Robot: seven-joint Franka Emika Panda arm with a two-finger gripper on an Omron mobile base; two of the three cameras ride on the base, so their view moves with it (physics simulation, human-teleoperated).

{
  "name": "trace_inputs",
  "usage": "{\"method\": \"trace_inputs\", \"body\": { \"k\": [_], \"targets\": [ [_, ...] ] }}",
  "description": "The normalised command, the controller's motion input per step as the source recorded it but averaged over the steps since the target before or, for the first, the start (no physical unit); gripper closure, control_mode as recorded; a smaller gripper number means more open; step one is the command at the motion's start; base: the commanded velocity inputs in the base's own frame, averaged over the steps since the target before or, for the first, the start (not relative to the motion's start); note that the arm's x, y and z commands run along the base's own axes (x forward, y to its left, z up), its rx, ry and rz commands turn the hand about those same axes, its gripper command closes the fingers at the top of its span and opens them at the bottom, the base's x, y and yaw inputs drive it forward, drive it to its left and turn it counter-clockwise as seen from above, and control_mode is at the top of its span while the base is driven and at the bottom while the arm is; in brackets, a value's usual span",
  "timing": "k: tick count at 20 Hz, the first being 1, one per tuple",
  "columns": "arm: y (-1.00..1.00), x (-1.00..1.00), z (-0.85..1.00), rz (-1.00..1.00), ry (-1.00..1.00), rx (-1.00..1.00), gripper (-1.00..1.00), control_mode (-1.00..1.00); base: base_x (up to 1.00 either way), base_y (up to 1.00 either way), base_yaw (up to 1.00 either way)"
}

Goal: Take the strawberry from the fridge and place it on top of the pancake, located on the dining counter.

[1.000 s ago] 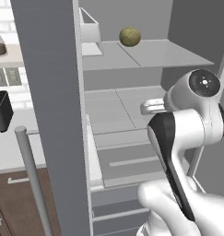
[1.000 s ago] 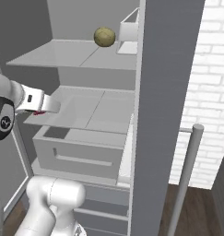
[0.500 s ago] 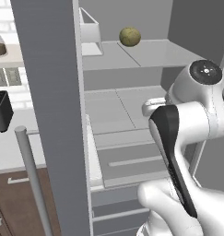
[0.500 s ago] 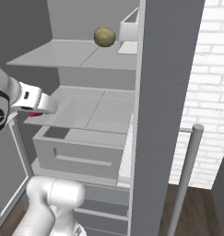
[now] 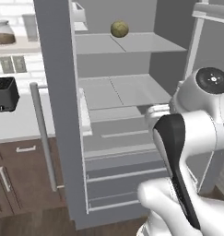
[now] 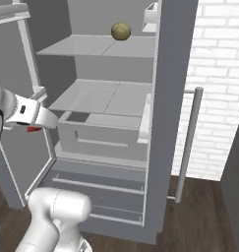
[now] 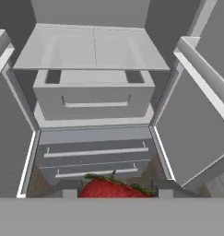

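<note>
In your left base view, the fridge point(image 5: 118, 115) fills the centre with both doors swung open. You can count two pale shelves and, below them, drawers, the upper one pulled partly out. One olive-green round fruit point(image 5: 119, 28) sits at the top centre on the upper shelf. At the left edge a pale counter point(image 5: 16, 124) over brown cabinets carries one black toaster point(image 5: 4, 93), with one glass jar point(image 5: 3, 32) on a ledge above it. The white arm covers the lower right.

In your right base view, the same fridge stands left of centre. A white brick wall point(image 6: 219, 83) takes the right side and dark wood floor point(image 6: 199, 216) the lower right. One long bar handle point(image 6: 189, 142) shows on the open door. At the left edge, the tool point(image 6: 34, 128) shows a speck of red, the strawberry point(image 6: 34, 129).

In your hand view, the tool point(image 7: 114, 190) sits at the bottom centre, closed on the one strawberry point(image 7: 114, 188), held between the two dark fingertips point(image 7: 165, 188) in front of the open fridge.
</note>
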Motion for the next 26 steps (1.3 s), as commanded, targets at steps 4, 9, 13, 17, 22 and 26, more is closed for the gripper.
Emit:
{"method": "trace_inputs", "body": {
  "k": [4,9,13,17,22,26],
  "targets": [
    [0.0,0.0,0.0,0.0,0.0,0.0,1.0,1.0,-1.0,0.24,0.0],
    [0.0,0.0,0.0,0.0,0.0,0.0,1.0,1.0,-0.97,0.63,0.15],
    [0.0,0.0,0.0,0.0,0.0,0.0,1.0,1.0,-0.79,0.62,0.48],
    [0.0,0.0,0.0,0.0,0.0,0.0,1.0,1.0,-0.62,0.47,0.6],
    [0.0,0.0,0.0,0.0,0.0,0.0,1.0,1.0,-0.5,0.33,0.65],
    [0.0,0.0,0.0,0.0,0.0,0.0,1.0,1.0,-0.5,0.22,0.66]
  ]
}}
